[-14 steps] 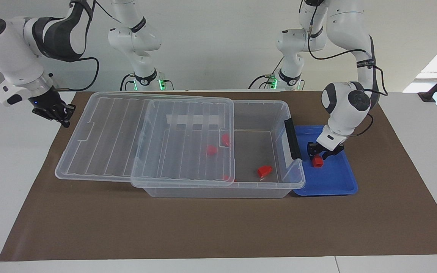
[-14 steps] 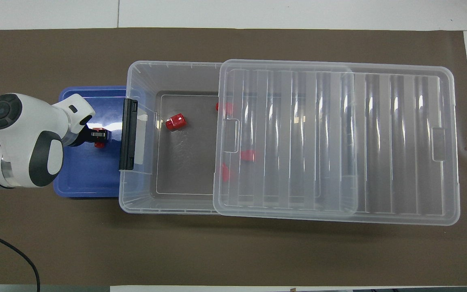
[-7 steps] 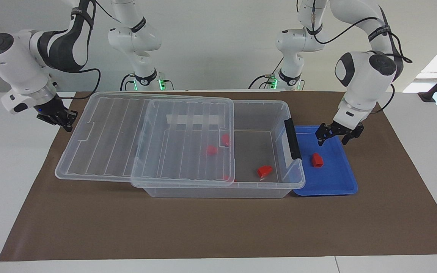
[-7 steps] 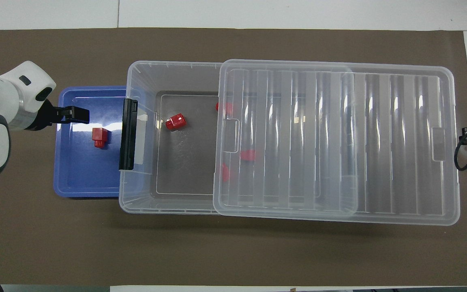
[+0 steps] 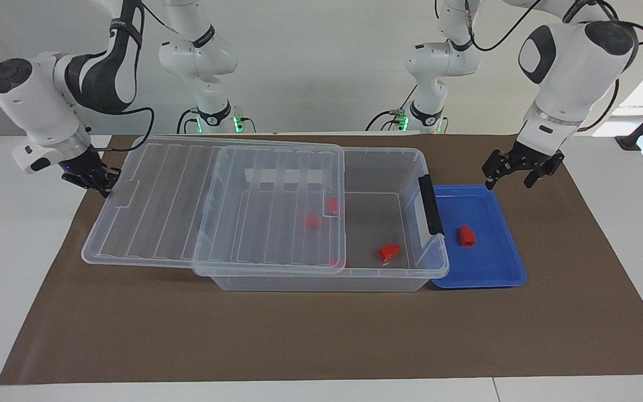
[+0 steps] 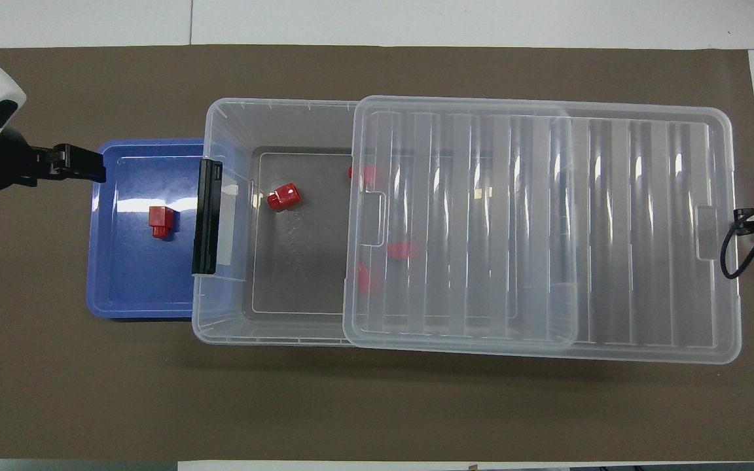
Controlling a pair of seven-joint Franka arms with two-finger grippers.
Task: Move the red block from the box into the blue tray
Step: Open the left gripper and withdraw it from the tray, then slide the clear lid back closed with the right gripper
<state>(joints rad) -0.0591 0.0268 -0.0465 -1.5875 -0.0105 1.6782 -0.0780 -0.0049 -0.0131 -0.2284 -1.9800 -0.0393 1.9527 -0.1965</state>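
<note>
Red block lying in the blue tray, left gripper up and clear of it.

The red block (image 5: 466, 235) rests on the floor of the blue tray (image 5: 500, 268), just beside the box (image 5: 388, 162) at the left arm's end of the table. The left gripper (image 5: 516, 175) hangs high in the air above the block in the tray, well apart from the block, fingers spread wide and holding nothing. The right gripper (image 5: 104, 187) is shut at the edge of the slid-aside lid (image 5: 148, 201); whether it touches the lid is unclear.

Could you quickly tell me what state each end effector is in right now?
Left end effector: open, holding nothing.
Right end effector: shut, holding nothing.
</note>
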